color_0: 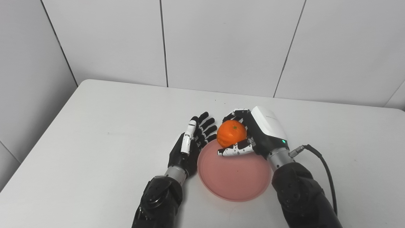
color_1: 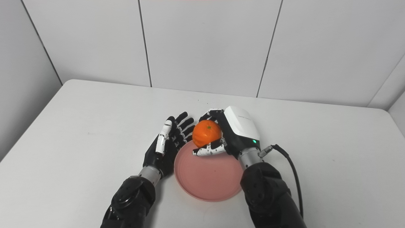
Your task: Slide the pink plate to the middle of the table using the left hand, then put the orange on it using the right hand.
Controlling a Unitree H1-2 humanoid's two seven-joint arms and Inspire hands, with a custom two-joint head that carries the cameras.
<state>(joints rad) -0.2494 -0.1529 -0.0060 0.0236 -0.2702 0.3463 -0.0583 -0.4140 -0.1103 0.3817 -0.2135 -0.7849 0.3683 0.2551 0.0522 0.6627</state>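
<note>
Gripping the orange (color_0: 231, 133), the right hand (color_0: 253, 134) hovers over the pink plate (color_0: 234, 180).

A big white table (color_0: 95, 142) with round corners fills the bottom of the view. Behind it stands a white wall (color_0: 221, 41) made of large flat panels with thin dark lines between them. The light is soft and even.

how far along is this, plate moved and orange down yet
Plate part looks done: the pink plate sits mid-table, with the open left hand beside its left rim. In hand: the right hand grips the orange over the plate's far edge. Left: lower and release it.
</note>
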